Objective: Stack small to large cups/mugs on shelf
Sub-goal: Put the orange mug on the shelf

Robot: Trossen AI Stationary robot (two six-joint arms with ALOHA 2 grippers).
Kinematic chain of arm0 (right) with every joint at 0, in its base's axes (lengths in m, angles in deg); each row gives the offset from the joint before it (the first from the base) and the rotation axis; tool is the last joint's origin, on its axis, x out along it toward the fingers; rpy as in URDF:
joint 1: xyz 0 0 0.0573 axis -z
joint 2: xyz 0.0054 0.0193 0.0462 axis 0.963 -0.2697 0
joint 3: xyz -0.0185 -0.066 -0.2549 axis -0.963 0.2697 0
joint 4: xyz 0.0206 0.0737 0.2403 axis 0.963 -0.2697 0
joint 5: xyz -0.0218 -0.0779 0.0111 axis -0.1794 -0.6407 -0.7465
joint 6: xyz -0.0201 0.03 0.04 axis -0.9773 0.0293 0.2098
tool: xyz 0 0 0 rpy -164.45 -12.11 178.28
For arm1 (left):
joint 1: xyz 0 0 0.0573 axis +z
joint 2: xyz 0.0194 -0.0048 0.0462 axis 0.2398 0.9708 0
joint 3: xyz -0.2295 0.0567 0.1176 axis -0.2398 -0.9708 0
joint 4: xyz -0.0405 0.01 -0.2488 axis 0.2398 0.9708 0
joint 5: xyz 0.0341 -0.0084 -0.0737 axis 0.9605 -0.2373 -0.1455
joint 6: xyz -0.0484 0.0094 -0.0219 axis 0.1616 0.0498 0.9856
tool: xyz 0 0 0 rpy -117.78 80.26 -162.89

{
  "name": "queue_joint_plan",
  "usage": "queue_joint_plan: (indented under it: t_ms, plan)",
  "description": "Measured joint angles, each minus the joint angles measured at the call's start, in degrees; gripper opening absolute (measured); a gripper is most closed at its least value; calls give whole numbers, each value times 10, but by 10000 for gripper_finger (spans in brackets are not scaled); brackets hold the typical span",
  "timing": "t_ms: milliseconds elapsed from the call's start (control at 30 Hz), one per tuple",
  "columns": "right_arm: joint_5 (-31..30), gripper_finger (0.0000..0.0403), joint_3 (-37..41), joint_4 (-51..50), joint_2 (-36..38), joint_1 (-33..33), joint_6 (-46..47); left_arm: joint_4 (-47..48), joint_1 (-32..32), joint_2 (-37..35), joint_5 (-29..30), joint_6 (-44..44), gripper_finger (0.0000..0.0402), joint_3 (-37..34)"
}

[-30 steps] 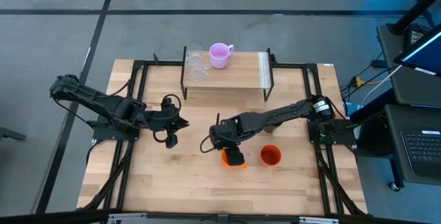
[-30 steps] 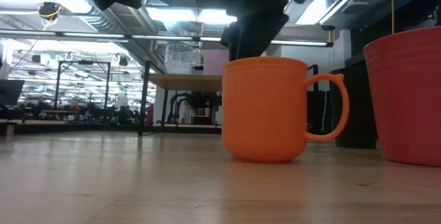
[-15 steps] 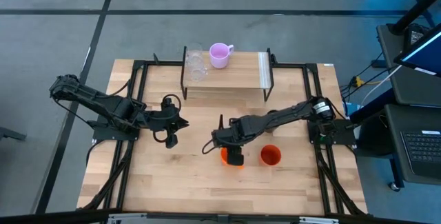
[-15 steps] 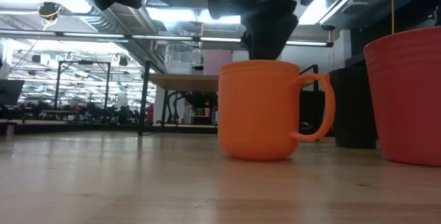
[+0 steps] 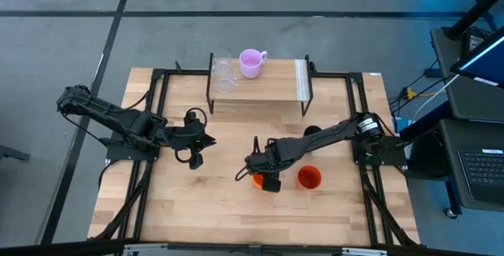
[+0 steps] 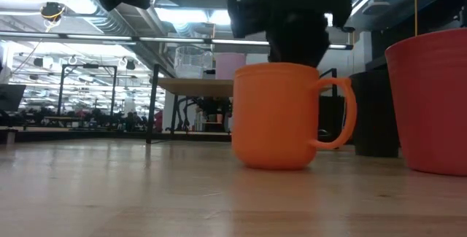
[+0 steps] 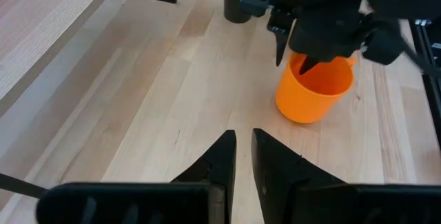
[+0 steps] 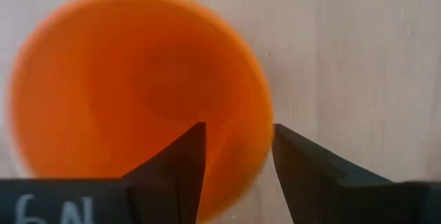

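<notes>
A light-wood shelf on black wire legs (image 5: 272,90) at the counter's far edge holds a clear glass (image 5: 224,73) and a lilac mug (image 5: 250,62). Judging by this, most of the stacking remains. An orange handled mug (image 6: 276,115) stands upright on the wooden counter (image 5: 197,209), mouth up, its long axis vertical, handle toward the orange-red cup (image 5: 309,178) beside it. The right gripper (image 8: 234,158) hangs over the mug, fingers apart astride its rim. The left gripper (image 7: 242,156) waits well apart, fingers nearly together, holding nothing.
</notes>
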Motion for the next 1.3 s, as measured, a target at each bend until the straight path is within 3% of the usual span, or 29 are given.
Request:
queue_joint_plan:
  t_ms: [267,400,533,767,900,1100,1300]
  plan:
    - [1,159,18,37,0,5,-34,0,0,0,0,0,41,0]
    - [15,111,18,39,0,13,-55,0,0,0,0,0,41,0]
    - [16,25,18,56,0,21,-94,0,0,0,0,0,41,0]
    - [14,11,0,54,-1,39,-221,0,0,0,0,0,41,0]
    - [-1,11,-69,8,-1,57,-286,0,0,0,0,-1,41,0]
    - [-71,11,-229,-141,-1,104,-353,0,0,0,0,-1,41,0]
    - [-53,11,-366,-187,-1,184,-463,1,0,0,0,-1,41,0]
